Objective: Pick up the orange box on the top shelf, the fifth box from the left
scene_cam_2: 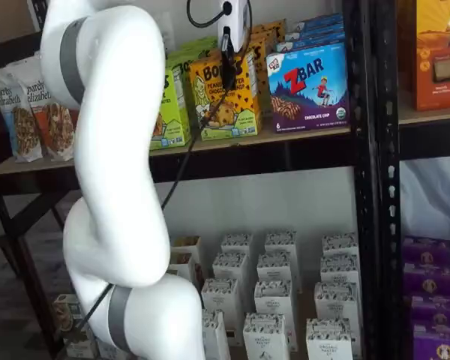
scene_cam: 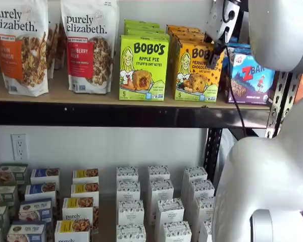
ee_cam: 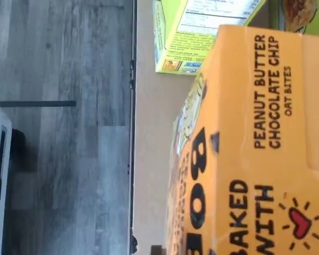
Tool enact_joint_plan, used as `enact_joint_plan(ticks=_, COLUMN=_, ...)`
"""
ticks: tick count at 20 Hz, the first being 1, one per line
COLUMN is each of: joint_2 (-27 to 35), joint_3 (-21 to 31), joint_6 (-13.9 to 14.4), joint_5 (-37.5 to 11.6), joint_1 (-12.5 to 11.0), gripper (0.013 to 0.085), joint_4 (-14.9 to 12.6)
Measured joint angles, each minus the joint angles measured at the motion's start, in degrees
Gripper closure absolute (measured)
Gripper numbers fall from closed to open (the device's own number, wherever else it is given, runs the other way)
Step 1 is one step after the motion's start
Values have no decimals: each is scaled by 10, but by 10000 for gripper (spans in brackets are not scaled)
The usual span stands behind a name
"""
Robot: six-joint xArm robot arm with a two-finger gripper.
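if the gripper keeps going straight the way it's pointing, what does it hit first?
Most likely the orange box: in both shelf views the gripper hangs right at its upper front, pointing down and in toward the top shelf. Depth is unclear, so it may already be touching; the ZBar box sits just beside.

Orange box (ee_cam: pixel 255 154) beside lime-green carton (ee_cam: pixel 189 37)

The orange box (scene_cam: pixel 196 70) stands upright on the top shelf (scene_cam: pixel 116 114).
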Motion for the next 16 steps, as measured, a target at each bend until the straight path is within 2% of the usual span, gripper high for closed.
enact_joint_plan(ticks=8, joint_2=2, joint_3=-2, joint_6=1, joint_5=2, joint_1=0, gripper=370, joint_4=1)
enact_joint_plan(ticks=9, joint_2=3, joint_3=-2, joint_6=1, joint_5=3, joint_1=0, gripper=410, joint_4=2)
enact_joint_plan(ticks=12, joint_2=3, joint_3=-3, joint_6=1, joint_5=3, joint_1=0, gripper=450, joint_4=4)
enact_joint_plan(ticks=13, joint_2=3, joint_3=-3, joint_6=1, joint_5=3, joint_1=0, gripper=490, joint_4=4)
enact_joint_plan(ticks=16, joint_2=4, joint_3=-5, joint_6=1, joint_5=3, joint_1=2, gripper=490, joint_4=-1)
